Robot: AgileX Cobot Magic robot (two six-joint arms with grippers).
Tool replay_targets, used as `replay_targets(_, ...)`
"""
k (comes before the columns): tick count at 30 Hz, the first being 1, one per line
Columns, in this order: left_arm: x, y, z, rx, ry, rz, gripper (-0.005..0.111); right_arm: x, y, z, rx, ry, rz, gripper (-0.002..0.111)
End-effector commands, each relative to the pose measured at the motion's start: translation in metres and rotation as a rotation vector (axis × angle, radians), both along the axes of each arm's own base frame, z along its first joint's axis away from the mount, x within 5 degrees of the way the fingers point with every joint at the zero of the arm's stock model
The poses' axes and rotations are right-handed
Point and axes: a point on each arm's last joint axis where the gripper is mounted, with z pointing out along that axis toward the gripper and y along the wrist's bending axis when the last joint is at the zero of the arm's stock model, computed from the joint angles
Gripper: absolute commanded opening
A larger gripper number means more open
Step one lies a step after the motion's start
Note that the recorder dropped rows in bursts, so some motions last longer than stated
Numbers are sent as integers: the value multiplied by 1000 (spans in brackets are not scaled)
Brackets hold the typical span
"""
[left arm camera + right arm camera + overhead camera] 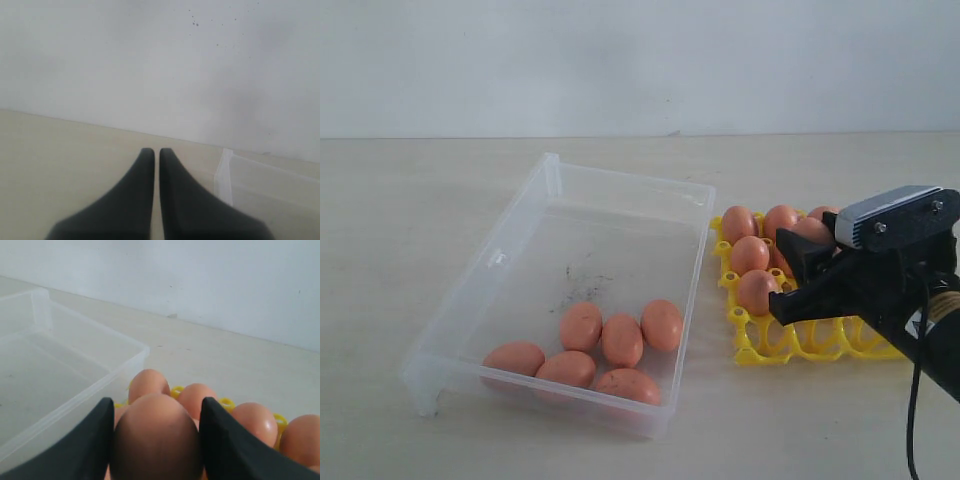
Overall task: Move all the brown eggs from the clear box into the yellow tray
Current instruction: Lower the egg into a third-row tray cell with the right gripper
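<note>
Where right claw point(157, 405) hangs, brown egg point(155, 442) sits between jaws

Beige table point(420, 220) carries clear box point(620, 186), yellow tray point(761, 353).

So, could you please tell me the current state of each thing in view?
Clear box: open-topped, holding six brown eggs.
Yellow tray: partly filled, front cups empty.
Right gripper: closed on one egg above the tray.
Left gripper: shut, holding nothing.
</note>
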Motion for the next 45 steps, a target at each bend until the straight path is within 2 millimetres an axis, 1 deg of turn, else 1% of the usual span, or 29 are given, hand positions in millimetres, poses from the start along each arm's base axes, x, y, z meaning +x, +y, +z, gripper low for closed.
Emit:
replay_targets(1,0,0,1,-2,-2,-4,4,2,-1,-13,-24,36,-2,0)
replay_targets(4,0,0,1,-2,-2,-4,4,4,0,-24,-40,71,-9,0)
replay_targets(6,0,0,1,-2,-2,-4,4,7,-1,-26,-42,75,-22,0)
replay_targets(18,0,0,1,-2,-2,-4,4,9,0,-26,-59,63,-21,0)
replay_targets(22,0,0,1,-2,-2,-4,4,16,3,-36,-69,86,-20,0)
replay_targets(30,0,0,1,-2,-2,-4,4,18,3,-36,-64,82,-25,0)
replay_targets(33,0,0,1,-2,-2,-4,4,19,1,-36,-61,83,-51,1)
replay_targets(35,0,0,1,-2,-2,-4,4,19,1,-36,-61,83,-52,6)
replay_targets(38,0,0,1,-2,-2,-4,4,19,1,-36,-61,83,-52,17)
replay_targets(42,0,0,1,-2,-2,-4,4,19,1,-36,-57,85,-53,39)
replay_targets(45,0,0,1,-2,-2,-4,4,19,1,-36,-57,85,-53,50)
